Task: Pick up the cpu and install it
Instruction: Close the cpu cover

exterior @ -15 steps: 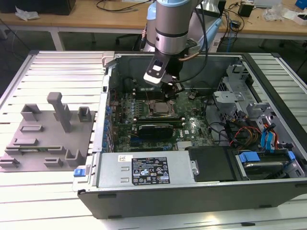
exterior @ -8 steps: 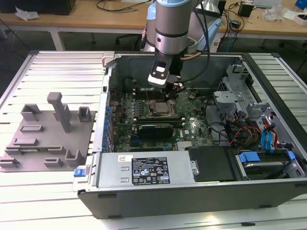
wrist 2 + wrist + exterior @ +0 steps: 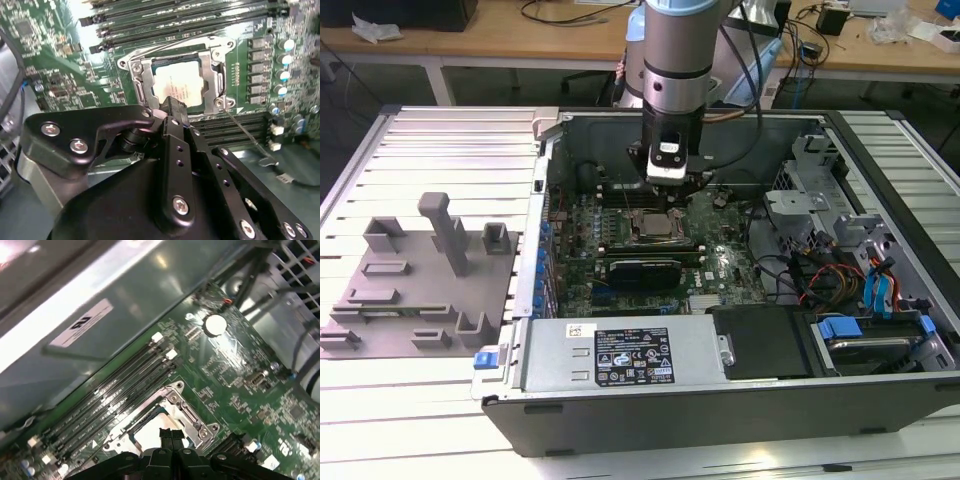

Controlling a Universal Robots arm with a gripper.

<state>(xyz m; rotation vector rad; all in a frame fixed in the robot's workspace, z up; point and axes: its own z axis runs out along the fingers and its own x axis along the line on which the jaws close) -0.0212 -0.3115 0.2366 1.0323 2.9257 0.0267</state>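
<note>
End effector (image 3: pixel 172 106) inside the open computer case (image 3: pixel 720 410), directly over the processor socket (image 3: pixel 141 82). Black fingers (image 3: pixel 166 437) closed tip to tip, with nothing gripped between them. Tips at the edge of the cpu (image 3: pixel 176 84); touching or just above, not determinable.

Cpu flat within the metal socket frame, silvery top facing up, visible in both wrist views. Socket on the green motherboard (image 3: pixel 725 262), roughly mid-case beneath the arm in the exterior view. Thin wire lever (image 3: pixel 242 132) angled away from one corner of the frame.

Case contents:
- Motherboard across the floor of the case.
- Rows of black memory slots (image 3: pixel 165 25) on either side of the socket.
- Round coin cell (image 3: pixel 215 325) further along the board.
- Silver power supply (image 3: pixel 620 355) bearing a label, along the near wall.
- Drive with blue tabs (image 3: pixel 865 335) toward the exterior view's right.
- Bundled cables (image 3: pixel 820 275) between drive and board.

Grey moulded fixture (image 3: pixel 410 290) with upright holders on the slatted worktop (image 3: pixel 420 430), beside the case at the exterior view's left, well apart from the end effector.
</note>
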